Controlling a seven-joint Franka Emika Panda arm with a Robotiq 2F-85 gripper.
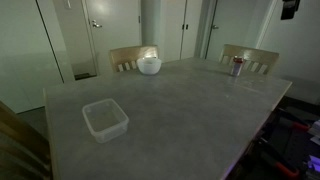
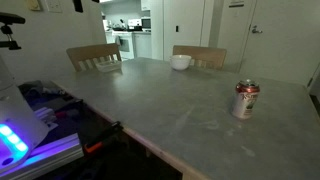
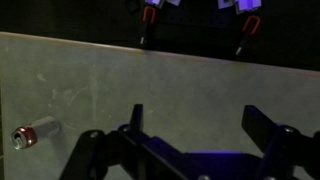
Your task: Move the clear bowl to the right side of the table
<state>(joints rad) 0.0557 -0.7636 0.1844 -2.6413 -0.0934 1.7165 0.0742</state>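
Wrist view shows the gripper [image 3: 193,112] spread wide and empty over the table [image 3: 200,75], likely ready to take the clear bowl [image 1: 105,120], which in an exterior view sits untouched, well apart from the white bowl [image 1: 149,65].

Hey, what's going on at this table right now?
Nothing is being held. The robot's gripper hangs open over the table, and the wrist view shows only the can. In an exterior view the clear bowl sits alone near a table corner, and a white bowl stands at the far edge.
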